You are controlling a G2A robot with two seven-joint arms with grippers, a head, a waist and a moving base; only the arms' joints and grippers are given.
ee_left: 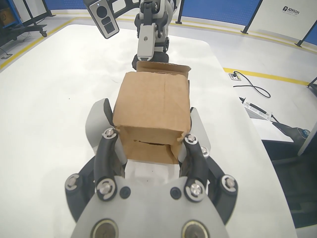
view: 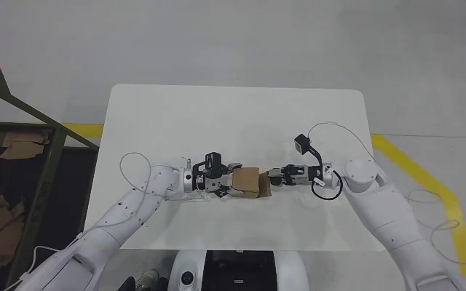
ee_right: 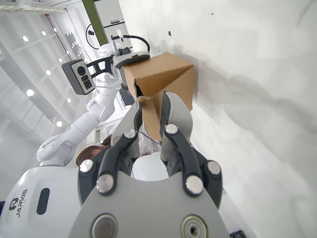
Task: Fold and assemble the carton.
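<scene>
A small brown carton (view: 247, 182) is held above the white table (view: 218, 116), between my two grippers. In the left wrist view the carton (ee_left: 151, 105) sits between my left gripper's fingers (ee_left: 99, 115), which clasp its two sides; its near end shows folded flaps. My left gripper (view: 231, 183) holds it from the left. My right gripper (view: 271, 177) meets the carton's other end. In the right wrist view that gripper (ee_right: 152, 115) is part open around a loose end flap (ee_right: 151, 122) of the carton (ee_right: 161, 75). The same flap (ee_left: 163, 66) stands up at the far end under the right gripper (ee_left: 146, 58).
A dark bin with cardboard scraps (view: 22, 145) and a green frame stand off the table's left side. Yellow floor tape (view: 400, 156) runs to the right. A cable and socket (ee_left: 247, 82) lie on the floor beyond the table's edge.
</scene>
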